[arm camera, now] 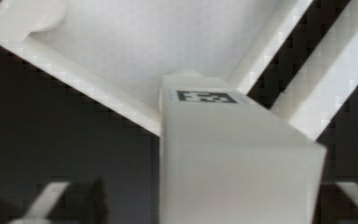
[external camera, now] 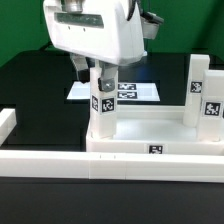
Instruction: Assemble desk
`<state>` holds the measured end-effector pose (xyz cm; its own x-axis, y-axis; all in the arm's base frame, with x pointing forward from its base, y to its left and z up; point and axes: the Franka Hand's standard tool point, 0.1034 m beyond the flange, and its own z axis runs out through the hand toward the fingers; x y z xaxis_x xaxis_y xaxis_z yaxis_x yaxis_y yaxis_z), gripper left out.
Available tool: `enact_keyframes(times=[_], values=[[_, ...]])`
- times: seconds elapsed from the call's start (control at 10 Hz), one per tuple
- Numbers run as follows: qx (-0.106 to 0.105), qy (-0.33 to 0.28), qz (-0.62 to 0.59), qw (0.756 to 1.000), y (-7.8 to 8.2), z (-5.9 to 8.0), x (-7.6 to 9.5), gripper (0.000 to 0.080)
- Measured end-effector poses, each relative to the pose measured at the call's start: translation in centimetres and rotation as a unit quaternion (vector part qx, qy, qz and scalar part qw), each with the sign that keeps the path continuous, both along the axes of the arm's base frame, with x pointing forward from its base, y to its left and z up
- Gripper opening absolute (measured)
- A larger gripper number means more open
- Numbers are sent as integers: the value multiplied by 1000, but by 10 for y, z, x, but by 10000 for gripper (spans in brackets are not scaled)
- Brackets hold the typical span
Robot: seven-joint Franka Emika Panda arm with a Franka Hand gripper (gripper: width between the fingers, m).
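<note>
- Nearest, along the bottom of the exterior view, a long low white border rail [external camera: 60, 160] runs across the frame, with a short raised end at the lower left.
- Just behind it, in the lower middle and right, sits the white tabletop [external camera: 150, 130], its front edge carrying a small black-and-white tag.
- Three white square-post legs stand upright on the tabletop: the left leg [external camera: 103, 100] at frame centre, the other two [external camera: 204, 92] at the right edge, all tagged.
- The gripper [external camera: 98, 72] comes down from the upper middle of the frame onto the top of the left leg; its dark fingers [external camera: 88, 70] sit at the post's upper end.
- From where I stand the fingers look open around that leg, though the gap itself is partly hidden by the white arm housing.
- In the wrist view the same leg [arm camera: 229, 150] fills the lower centre, its tag facing the camera, with the tabletop's rim [arm camera: 87, 70] crossing the upper part.
- Farther back, in the middle of the exterior view, the marker board [external camera: 135, 92] lies flat on the black table [external camera: 30, 85].
</note>
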<state>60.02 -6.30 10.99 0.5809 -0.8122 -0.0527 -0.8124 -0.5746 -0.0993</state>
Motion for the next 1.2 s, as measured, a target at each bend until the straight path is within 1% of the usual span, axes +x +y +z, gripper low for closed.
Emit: enact_keyframes(times=[0.1, 0.2, 0.4, 0.5, 0.8, 0.9, 1.0, 1.1, 1.2], values=[[-9, -5, 71, 997, 2, 1, 0, 621], [-18, -9, 140, 990, 5, 1, 1, 641], [-20, -18, 233, 972, 3, 1, 1, 647], [-15, -24, 245, 969, -2, 1, 1, 649], [-21, -32, 342, 939, -3, 1, 1, 649], [-26, -34, 383, 923, -2, 1, 1, 649], [-35, -32, 417, 907, 0, 1, 1, 649], [-39, -32, 441, 896, 3, 2, 2, 649], [-43, -32, 473, 880, 6, 1, 1, 649]])
